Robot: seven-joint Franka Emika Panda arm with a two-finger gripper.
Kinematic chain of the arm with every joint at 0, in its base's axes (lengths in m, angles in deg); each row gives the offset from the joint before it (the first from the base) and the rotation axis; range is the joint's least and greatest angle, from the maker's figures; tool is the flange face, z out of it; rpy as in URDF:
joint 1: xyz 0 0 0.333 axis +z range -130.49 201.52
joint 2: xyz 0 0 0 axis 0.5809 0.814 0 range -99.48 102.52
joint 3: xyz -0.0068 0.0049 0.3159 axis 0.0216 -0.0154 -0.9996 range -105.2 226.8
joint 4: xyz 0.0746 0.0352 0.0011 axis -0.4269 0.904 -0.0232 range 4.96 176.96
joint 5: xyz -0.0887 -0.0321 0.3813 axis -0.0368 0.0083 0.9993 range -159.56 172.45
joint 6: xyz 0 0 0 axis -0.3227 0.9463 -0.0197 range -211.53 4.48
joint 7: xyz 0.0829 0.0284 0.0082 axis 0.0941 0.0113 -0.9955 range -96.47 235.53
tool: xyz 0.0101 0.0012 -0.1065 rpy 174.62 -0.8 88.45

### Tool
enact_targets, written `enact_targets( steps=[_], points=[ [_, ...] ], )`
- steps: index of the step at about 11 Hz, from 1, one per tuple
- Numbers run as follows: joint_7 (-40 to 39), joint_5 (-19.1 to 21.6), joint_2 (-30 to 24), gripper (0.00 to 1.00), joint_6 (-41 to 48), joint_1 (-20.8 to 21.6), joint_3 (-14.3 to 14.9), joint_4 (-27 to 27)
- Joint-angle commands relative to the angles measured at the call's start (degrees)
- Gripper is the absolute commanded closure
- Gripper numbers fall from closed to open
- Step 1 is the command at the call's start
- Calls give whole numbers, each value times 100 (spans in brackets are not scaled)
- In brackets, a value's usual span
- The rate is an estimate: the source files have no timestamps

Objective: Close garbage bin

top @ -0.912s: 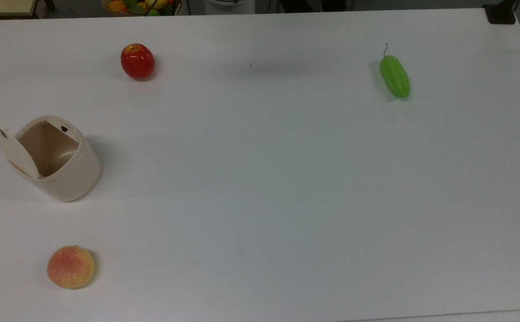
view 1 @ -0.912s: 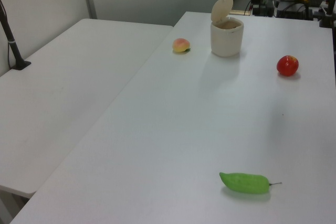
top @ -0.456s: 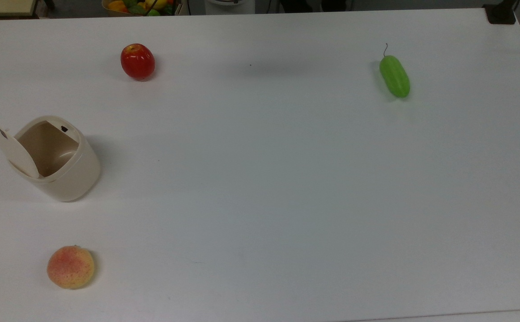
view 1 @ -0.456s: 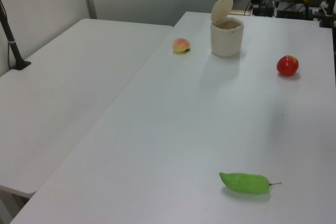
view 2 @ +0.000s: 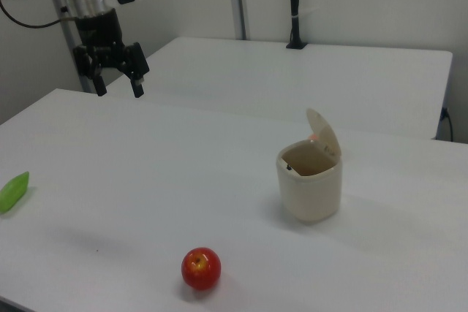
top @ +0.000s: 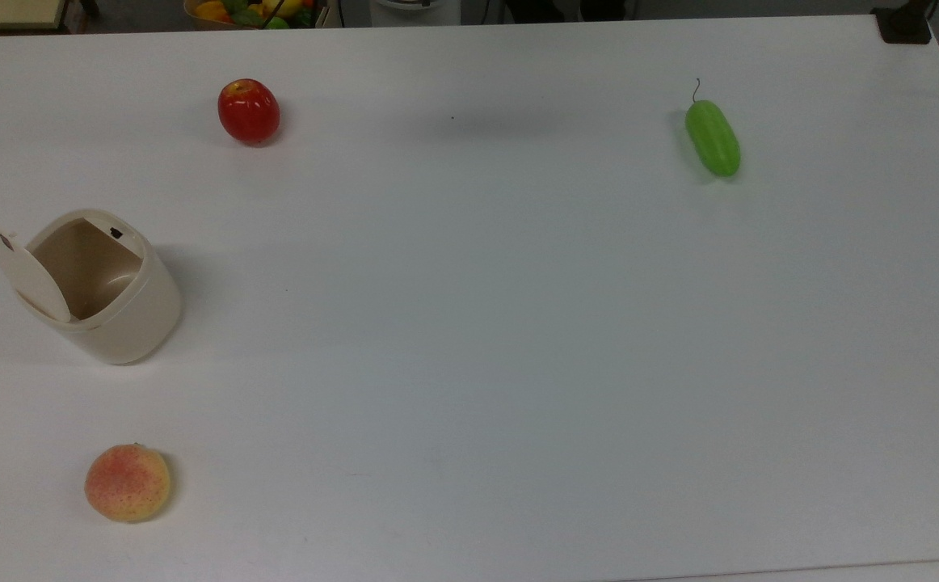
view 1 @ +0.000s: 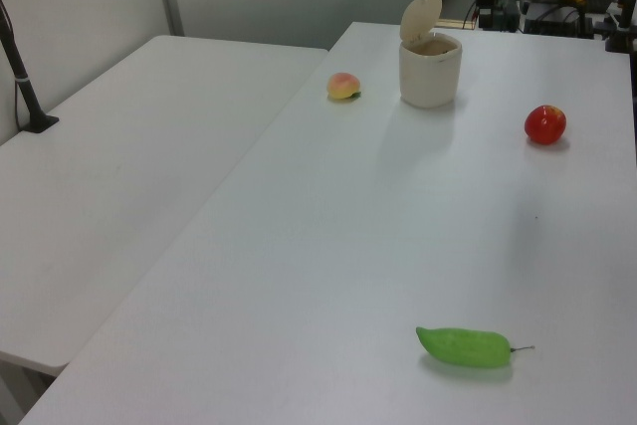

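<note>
Arm: white and black, reaching down from the right view's upper left corner.
Pincer (view 2: 115, 85): black, pointing downward, fingers spread apart, holding nothing, raised above the desk's far left edge.

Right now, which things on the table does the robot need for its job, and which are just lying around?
For the job:
garbage bin, its lid standing open
gripper, jaws apart, hanging above the table

Just lying about:
red apple
peach
green cucumber
</note>
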Motion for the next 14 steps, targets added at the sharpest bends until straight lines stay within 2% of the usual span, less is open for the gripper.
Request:
enact_targets(
  steps=[1, 5, 8, 10, 14],
  points=[
    [116, 25, -118, 0, -62, 50, 44, 120],
    [125, 25, -118, 0, -63, 50, 44, 120],
    [484, 428, -118, 0, -377, -3, 78, 112],
    [958, 456, -74, 0, -738, 6, 79, 120],
    [977, 456, -48, 0, -766, 6, 79, 120]
  ],
)
